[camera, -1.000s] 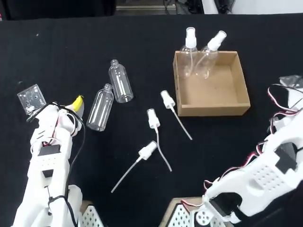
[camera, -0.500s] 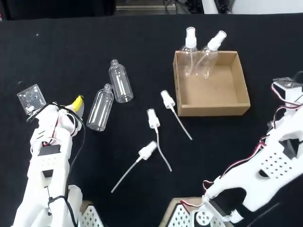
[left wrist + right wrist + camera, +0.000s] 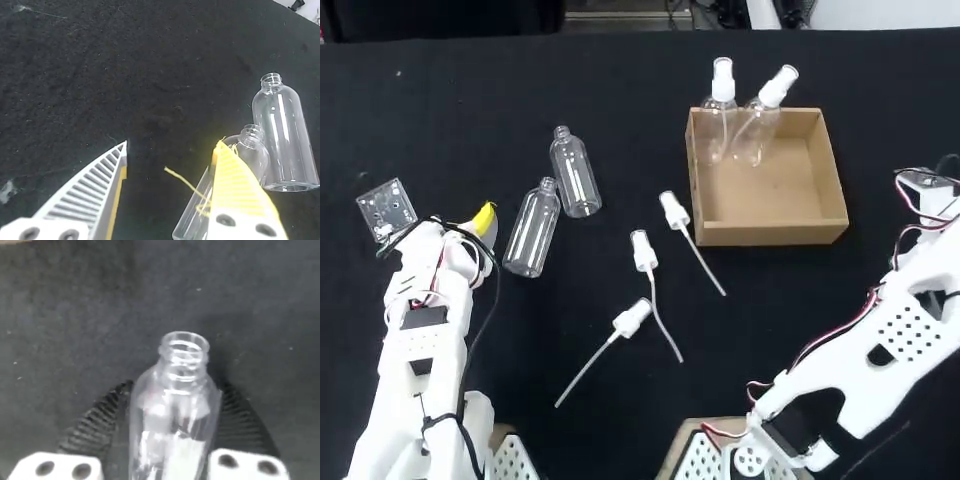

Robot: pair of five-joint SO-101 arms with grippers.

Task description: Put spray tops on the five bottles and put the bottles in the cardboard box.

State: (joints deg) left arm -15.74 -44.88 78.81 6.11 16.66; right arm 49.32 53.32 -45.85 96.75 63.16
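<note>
The right claw (image 3: 175, 387), closing around an uncapped bottle (image 3: 182, 352), is shifting beside the cardboard box (image 3: 770, 232); the left claw (image 3: 171, 146) is waiting spread. We are judging a spray top (image 3: 644, 250) due next.

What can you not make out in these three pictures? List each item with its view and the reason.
1. Bottle, base: right wrist view, cut off by the picture's edge inside the right gripper.
2. Nearer lying bottle, body: left wrist view, partly behind the yellow finger.
3. Spray tops on the boxed bottles, screwed tight or not: high view, too small.
</note>
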